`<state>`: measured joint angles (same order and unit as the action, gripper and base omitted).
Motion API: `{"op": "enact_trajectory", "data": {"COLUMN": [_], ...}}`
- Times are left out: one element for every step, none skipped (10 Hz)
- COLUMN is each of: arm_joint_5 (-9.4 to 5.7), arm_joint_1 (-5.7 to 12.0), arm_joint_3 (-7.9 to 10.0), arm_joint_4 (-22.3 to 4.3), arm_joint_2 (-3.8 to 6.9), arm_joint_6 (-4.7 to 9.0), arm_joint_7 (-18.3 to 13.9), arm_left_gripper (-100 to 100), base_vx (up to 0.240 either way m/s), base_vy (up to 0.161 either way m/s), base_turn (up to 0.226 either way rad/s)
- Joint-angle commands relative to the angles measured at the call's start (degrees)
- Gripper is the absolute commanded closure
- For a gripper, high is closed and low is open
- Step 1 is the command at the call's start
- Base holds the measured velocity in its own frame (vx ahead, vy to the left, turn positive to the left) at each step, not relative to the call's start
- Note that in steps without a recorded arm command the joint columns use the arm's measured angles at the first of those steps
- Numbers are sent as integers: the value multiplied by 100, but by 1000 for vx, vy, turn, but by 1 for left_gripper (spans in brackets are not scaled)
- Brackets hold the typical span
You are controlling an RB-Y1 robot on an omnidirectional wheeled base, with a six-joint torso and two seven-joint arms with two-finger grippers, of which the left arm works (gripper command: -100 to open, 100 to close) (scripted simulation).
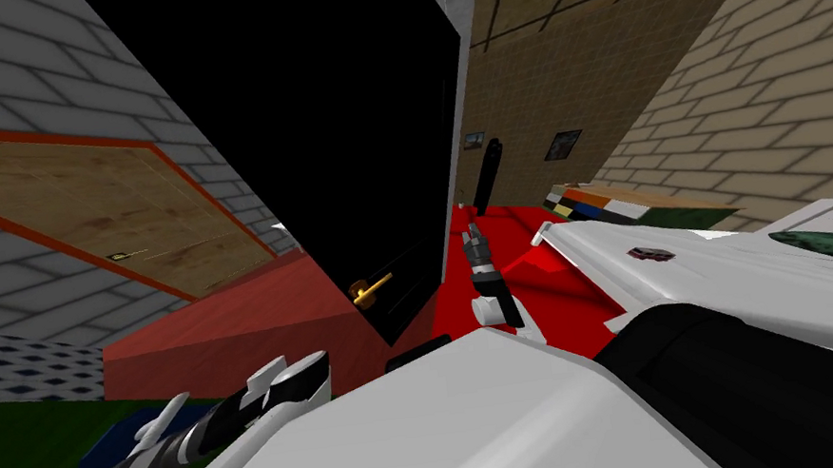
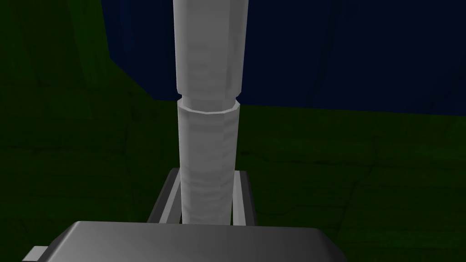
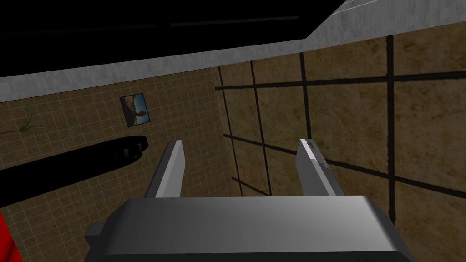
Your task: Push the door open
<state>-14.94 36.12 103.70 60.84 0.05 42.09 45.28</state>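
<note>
Left arm (image 1: 186, 440) hangs low at my left side over a green floor (image 2: 68, 159) and a dark blue mat (image 2: 341, 54). Left gripper (image 2: 207, 170): fingers (image 2: 169, 195) set narrow, pressed to the two sides of a light grey cylinder (image 2: 207, 136), which runs out from the gripper body and has a step partway along. Door (image 1: 340, 157): a flat black slab just ahead and left of centre, with a gold handle (image 1: 370, 291) near its lower free edge. To the left of the door, a red-framed tan panel (image 1: 97, 209) on a grey block wall. Right gripper (image 1: 474, 240) sits just beside the door's free edge, on the side away from the handle, with a thin strip of red floor (image 1: 524, 278) showing between them; contact not seen. Its fingers (image 3: 175, 159) stand wide apart with nothing between them. Past the door edge: a brown tiled wall (image 3: 191, 118), a small framed picture (image 3: 135, 109) and a black elongated object (image 3: 91, 159).
</note>
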Motion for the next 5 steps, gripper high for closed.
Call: {"op": "enact_trajectory", "data": {"arm_joint_5": [-15,-15,-55,-68,-93], "arm_joint_1": [46,46,79,91,113], "arm_joint_3": [89,89,235,283,378], "arm_joint_4": [117,117,173,192,227], "arm_joint_2": [159,159,193,194,177], "arm_joint_6": [90,90,139,155,186], "arm_joint_7": [33,33,72,85,111], "arm_left_gripper": [100,100,100,100,100], "base_vx": [80,32,40,77,88], "base_vy": [182,138,192,186,157], "base_turn": [29,23,5,10,30]}}
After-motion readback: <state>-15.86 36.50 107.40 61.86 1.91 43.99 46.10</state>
